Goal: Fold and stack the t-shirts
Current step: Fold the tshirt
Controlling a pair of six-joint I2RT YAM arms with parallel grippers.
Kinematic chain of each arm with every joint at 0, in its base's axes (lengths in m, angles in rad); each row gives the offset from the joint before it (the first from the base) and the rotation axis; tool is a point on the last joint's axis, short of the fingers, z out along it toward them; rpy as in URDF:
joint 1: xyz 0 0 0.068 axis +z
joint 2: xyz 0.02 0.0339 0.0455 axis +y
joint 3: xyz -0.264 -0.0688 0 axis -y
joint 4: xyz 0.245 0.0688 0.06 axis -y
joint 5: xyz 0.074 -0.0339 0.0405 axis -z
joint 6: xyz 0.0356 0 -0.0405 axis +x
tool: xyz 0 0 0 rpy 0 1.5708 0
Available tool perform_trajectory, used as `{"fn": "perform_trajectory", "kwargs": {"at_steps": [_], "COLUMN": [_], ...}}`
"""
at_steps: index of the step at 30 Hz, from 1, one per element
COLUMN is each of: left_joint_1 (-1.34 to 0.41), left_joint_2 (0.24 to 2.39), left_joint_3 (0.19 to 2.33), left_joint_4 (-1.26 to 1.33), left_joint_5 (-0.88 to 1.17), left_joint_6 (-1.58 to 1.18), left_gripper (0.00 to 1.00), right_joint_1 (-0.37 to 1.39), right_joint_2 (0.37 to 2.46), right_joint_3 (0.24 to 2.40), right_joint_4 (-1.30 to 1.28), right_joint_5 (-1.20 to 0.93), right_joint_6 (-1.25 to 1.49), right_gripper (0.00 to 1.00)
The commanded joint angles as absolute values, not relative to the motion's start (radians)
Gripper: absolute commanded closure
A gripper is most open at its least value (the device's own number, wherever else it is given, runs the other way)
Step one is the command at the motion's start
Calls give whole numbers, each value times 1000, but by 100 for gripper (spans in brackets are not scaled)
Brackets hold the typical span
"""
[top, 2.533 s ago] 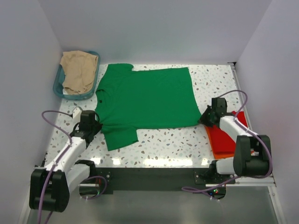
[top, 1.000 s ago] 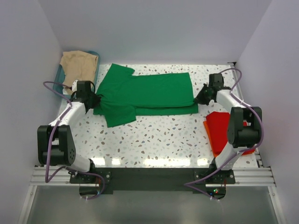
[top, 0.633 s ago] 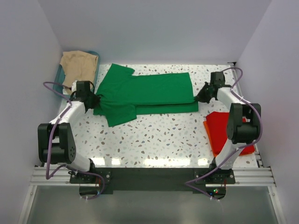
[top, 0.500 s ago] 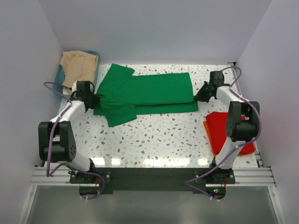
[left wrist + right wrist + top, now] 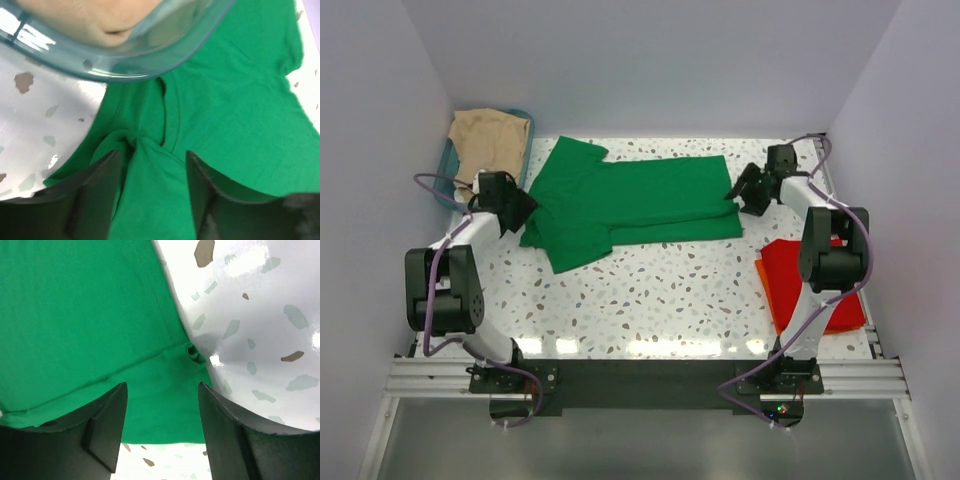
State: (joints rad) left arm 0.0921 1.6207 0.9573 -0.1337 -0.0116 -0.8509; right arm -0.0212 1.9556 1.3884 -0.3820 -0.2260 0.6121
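Note:
A bright green t-shirt point(image 5: 630, 198) lies across the far half of the table, its lower half folded up lengthwise, one sleeve spread at the near left. My left gripper point(image 5: 523, 207) stands open at the shirt's left edge, its jaws either side of a bunched fold of green cloth point(image 5: 150, 165). My right gripper point(image 5: 738, 191) stands open over the shirt's right end, above the folded hem corner point(image 5: 194, 352). A red-orange t-shirt point(image 5: 810, 285) lies folded at the near right, partly hidden by the right arm.
A teal plastic basket point(image 5: 448, 172) holding tan cloth point(image 5: 490, 140) sits at the far left corner, right beside my left gripper; its rim point(image 5: 150, 55) fills the top of the left wrist view. White walls close in on three sides. The speckled table point(image 5: 660, 290) lies below.
Both grippers carried the shirt's near edge toward the far side, folding it lengthwise. In the last half second both opened and let go of the cloth.

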Motion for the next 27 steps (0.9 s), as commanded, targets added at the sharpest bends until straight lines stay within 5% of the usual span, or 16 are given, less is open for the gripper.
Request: {"fn": "perform_trajectory", "kwargs": {"at_steps": [1,11,27], "left_joint_1": [103,101,100], "left_joint_2": [1536,1325,1480], "left_joint_3": [924,701,696], "left_joint_4": [-32,-127,-46], "left_joint_5": [28,-106,-94], "left_joint_6": [-828,-914,-951], "left_gripper": [37,40,44], "right_joint_1": [-29,-28,-28], "right_joint_2": [1852,1635,1747], "right_joint_3": [1352,1031,989], "right_joint_4": [-402,-308,-218], "right_joint_5": [-193,-169,-192], "right_joint_6": [588,635,673], "right_gripper": [37,40,46]}}
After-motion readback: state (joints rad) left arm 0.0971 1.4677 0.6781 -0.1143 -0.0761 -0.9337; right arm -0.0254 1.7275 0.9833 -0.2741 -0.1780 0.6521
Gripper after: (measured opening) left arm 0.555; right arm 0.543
